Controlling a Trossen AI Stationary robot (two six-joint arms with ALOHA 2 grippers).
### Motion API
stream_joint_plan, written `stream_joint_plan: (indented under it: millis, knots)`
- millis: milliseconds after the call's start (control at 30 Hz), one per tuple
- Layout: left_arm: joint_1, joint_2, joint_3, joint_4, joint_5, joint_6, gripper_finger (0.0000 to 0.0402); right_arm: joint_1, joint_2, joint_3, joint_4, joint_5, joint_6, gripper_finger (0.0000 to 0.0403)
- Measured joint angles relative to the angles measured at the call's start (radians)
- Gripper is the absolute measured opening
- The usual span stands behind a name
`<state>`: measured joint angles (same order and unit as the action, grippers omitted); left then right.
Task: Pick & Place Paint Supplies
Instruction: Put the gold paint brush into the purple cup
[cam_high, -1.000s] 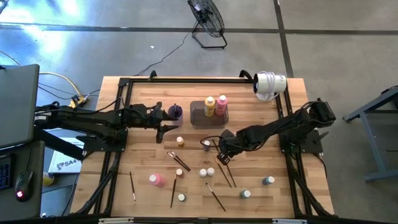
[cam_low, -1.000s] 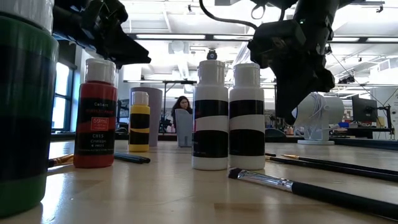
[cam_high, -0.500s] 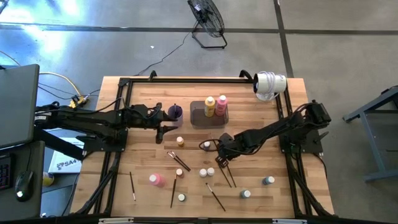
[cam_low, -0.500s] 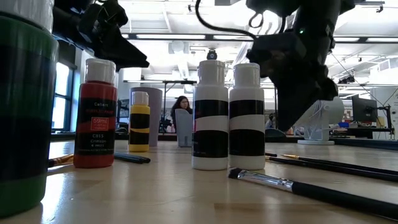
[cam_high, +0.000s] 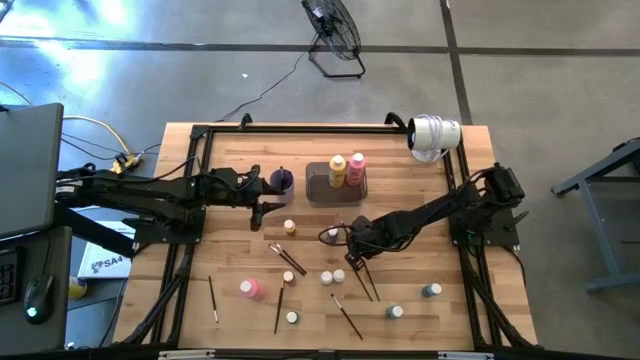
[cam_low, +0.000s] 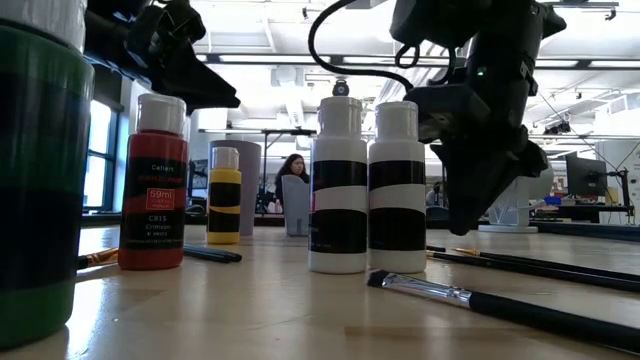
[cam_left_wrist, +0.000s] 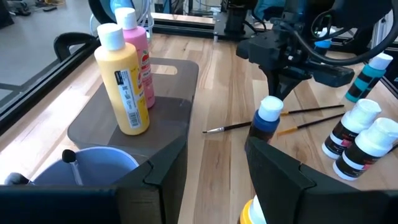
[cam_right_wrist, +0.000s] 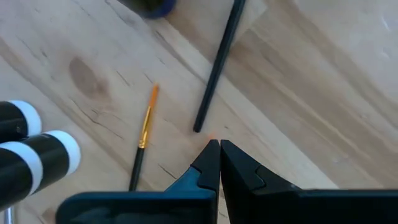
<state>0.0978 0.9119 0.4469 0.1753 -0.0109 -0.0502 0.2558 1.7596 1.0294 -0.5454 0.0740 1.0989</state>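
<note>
Currently right gripper (cam_high: 351, 250) sits low at frame centre of the high view, arm stretched in from the right, fingers pressed together and empty, tips just above the paintbrushes (cam_high: 362, 279). Left gripper (cam_high: 262, 203) waits centre-left, fingers spread, empty. Farther up, pink and yellow bottles (cam_high: 346, 168) stand on tray (cam_high: 318, 185).

I can read "59ml" and "Crimson" on the label of the red paint bottle (cam_low: 153, 185) at my nine o'clock in the low view, and "SA4" on a white box (cam_high: 103, 262) beside the table.
</note>
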Motion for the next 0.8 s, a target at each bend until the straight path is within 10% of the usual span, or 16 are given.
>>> stream_joint_plan:
  millis: [500, 800]
  knots:
    - [0.000, 0.000, 0.000, 0.000, 0.000, 0.000, 0.0164, 0.000, 0.000, 0.000, 0.003, 0.022, 0.020, 0.0120]
    - [0.000, 0.000, 0.000, -0.002, 0.000, 0.000, 0.0164, 0.001, 0.049, 0.000, 0.038, -0.001, 0.029, 0.0108]
